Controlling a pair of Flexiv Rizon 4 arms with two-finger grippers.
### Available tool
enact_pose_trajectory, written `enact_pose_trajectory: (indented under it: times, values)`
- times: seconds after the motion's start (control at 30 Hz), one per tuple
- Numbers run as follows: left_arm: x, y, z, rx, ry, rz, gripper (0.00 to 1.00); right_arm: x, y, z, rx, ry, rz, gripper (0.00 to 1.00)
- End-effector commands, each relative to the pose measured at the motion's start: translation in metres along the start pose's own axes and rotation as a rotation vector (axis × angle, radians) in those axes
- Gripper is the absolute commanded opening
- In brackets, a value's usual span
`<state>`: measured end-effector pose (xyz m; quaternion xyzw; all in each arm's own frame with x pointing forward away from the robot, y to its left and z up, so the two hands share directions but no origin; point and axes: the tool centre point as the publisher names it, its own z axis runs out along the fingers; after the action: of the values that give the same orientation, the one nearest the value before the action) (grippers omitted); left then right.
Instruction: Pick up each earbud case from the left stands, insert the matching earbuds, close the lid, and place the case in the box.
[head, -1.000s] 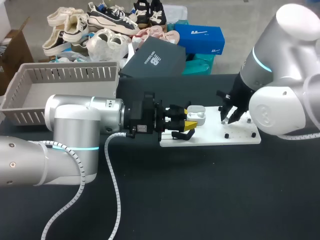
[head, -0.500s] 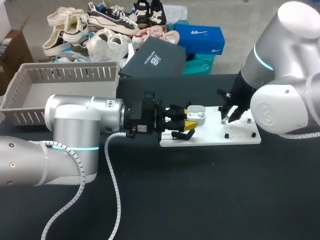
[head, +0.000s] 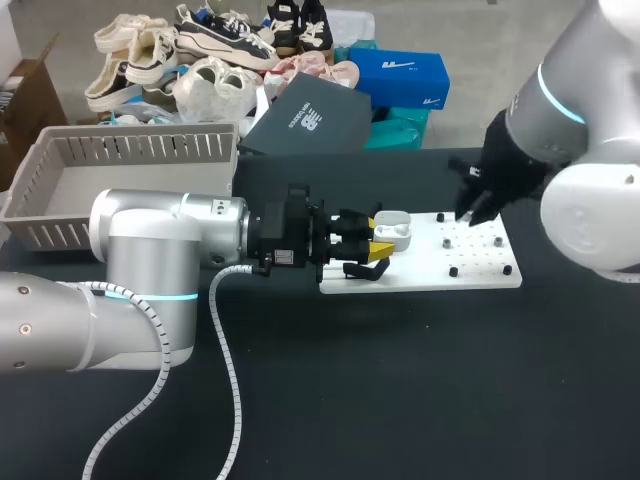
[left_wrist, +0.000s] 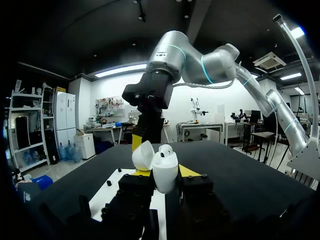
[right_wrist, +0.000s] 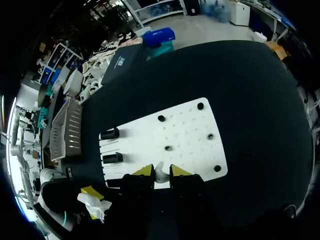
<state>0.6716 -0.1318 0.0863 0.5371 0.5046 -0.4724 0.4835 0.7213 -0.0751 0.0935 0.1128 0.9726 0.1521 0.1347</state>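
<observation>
Your right gripper (head: 468, 207) has lifted off the white board (head: 480, 268) toward its far edge, and its fingers are pinching a white earbud (right_wrist: 160, 172). Your left gripper (head: 381, 238) hasn't moved. It clamps the open case (head: 396, 232) over the board's left end, with another earbud (left_wrist: 166, 148) seated inside.

Black pegs (head: 453, 271) stud the white board (head: 420, 272), well apart; left arm (head: 170, 240) crowds its left end
</observation>
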Motion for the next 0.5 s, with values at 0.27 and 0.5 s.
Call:
enact_pose_trajectory:
  times: [0.27,0.5]
  values:
    - [0.0,-0.002,0.0,-0.008,0.0,0.002,0.0,0.043,0.018,-0.106,0.013,-0.145,-0.102,0.0]
    - [0.0,-0.002,0.0,-0.008,0.0,0.002,0.0,0.068,0.045,-0.129,0.044,-0.05,-0.25,0.0]
